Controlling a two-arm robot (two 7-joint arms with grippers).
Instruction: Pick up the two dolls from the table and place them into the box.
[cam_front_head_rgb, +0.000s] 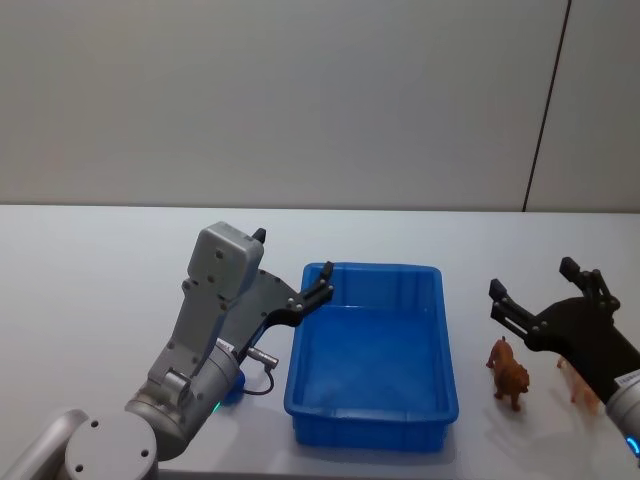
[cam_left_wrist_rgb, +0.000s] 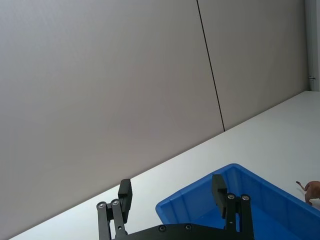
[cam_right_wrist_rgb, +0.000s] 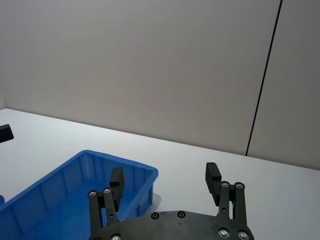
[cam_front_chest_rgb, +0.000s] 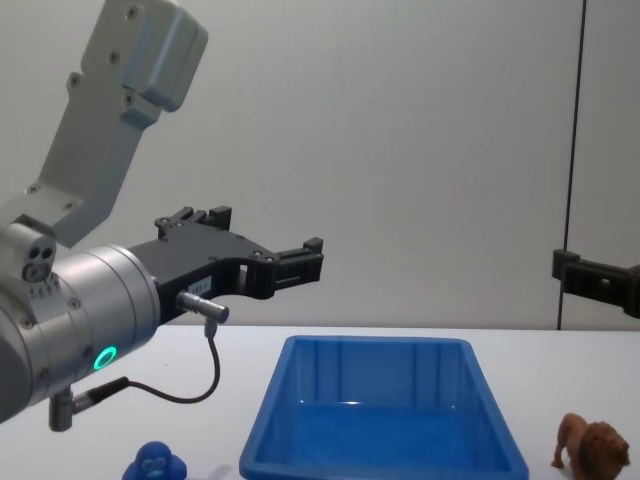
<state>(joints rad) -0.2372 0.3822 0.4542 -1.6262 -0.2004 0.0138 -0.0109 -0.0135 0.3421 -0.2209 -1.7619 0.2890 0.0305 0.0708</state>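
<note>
The blue box (cam_front_head_rgb: 366, 432) sits open-topped in the middle of the white table (cam_front_head_rgb: 90, 290), with nothing in it. The brown lion doll (cam_front_head_rgb: 509, 372) stands just right of the box, and the pale pink pig doll (cam_front_head_rgb: 578, 384) stands beyond it, partly hidden by my right arm. My right gripper (cam_front_head_rgb: 533, 279) hovers open above and just behind the lion. My left gripper (cam_front_head_rgb: 292, 256) hangs open over the box's left rim. From the chest, the lion (cam_front_chest_rgb: 592, 448) stands beside the box (cam_front_chest_rgb: 380, 345); the left gripper (cam_front_chest_rgb: 265, 235) hangs well above it.
A small blue toy (cam_front_chest_rgb: 155, 463) lies on the table under my left arm, left of the box. A grey wall with a dark vertical seam (cam_front_head_rgb: 545, 110) stands behind the table. Bare tabletop stretches to the left and behind the box.
</note>
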